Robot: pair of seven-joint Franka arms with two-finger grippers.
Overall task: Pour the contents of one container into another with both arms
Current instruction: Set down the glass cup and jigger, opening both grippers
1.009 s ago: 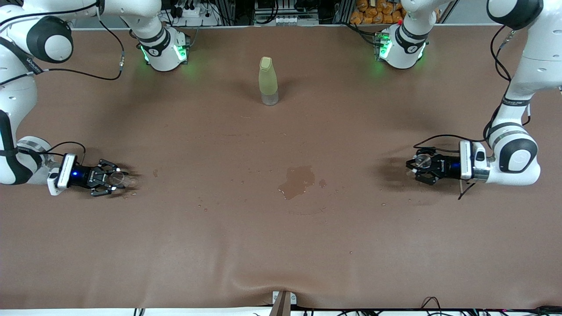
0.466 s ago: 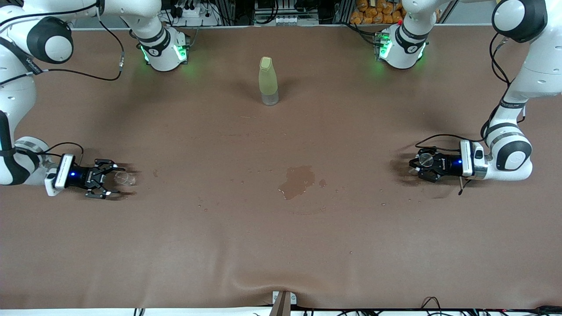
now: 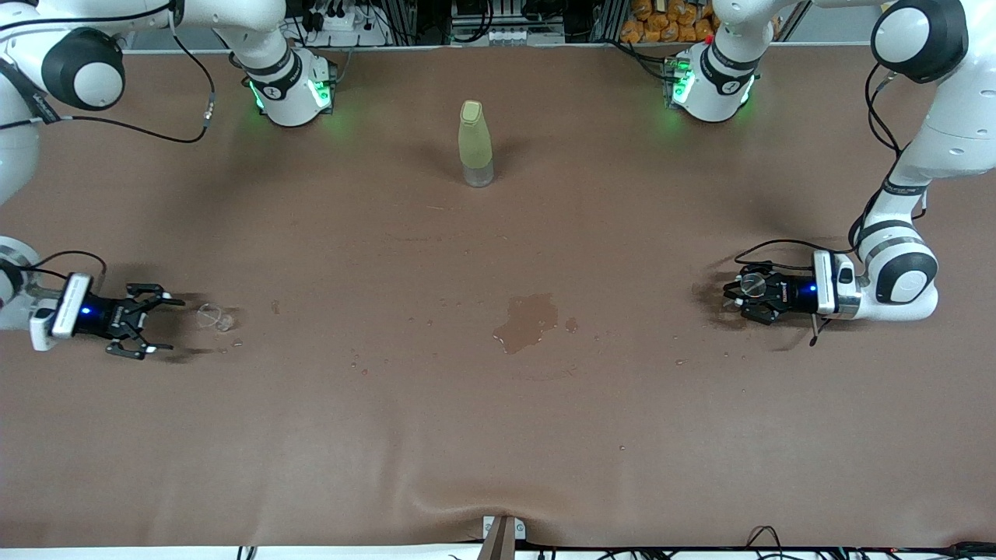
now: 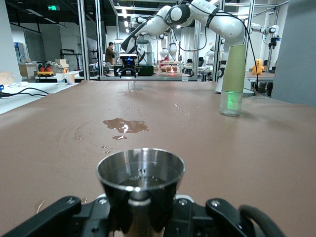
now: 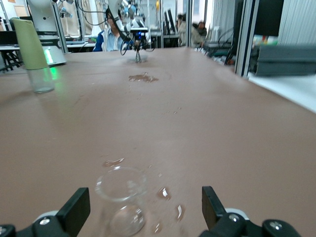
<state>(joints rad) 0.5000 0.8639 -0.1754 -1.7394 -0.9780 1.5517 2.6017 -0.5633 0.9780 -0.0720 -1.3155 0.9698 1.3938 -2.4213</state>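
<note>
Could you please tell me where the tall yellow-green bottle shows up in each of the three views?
Front view: yellow-green bottle upright, top centre, between the arm bases.
Left wrist view: upper right, past the metal cup.
Right wrist view: upper left.
Shared landmark: the spilled puddle.

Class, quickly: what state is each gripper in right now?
Left gripper: fingers around the tiny silver metal cup; grip cannot be told.
Right gripper: open, empty, beside the tiny clear glass cup.

A robotics lab, probably: other robot arms (image 4: pixel 197 15), metal frames and workbenches ring the brown table (image 3: pixel 498 435).
</note>
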